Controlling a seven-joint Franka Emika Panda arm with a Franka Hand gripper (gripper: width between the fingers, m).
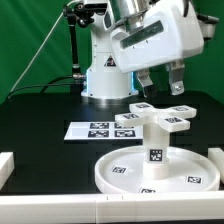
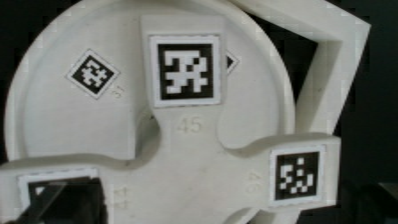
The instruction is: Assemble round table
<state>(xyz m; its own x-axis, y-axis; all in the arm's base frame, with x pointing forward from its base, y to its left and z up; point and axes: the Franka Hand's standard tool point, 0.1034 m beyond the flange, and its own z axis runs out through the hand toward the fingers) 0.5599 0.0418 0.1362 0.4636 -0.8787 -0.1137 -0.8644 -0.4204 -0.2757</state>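
The large round disc (image 1: 120, 172) lies flat at the front of the table. The short thick leg (image 1: 155, 148) stands upright at its middle. The cross-bar foot (image 1: 156, 119) rests on top of the leg, tags up. My gripper (image 1: 163, 84) hangs just above the foot, a little toward the exterior view's right, with its fingers (image 1: 148, 80) apart and nothing between them. The wrist view looks straight down on the foot (image 2: 199, 130), with the disc (image 2: 71, 90) behind it. My fingertips show at the bottom corners there.
The marker board (image 1: 92, 130) lies behind the disc. White corner brackets stand at the exterior view's left (image 1: 5, 166) and right (image 1: 214, 158), and a white bar (image 1: 60, 210) runs along the front edge. The arm's base (image 1: 105, 70) stands at the back.
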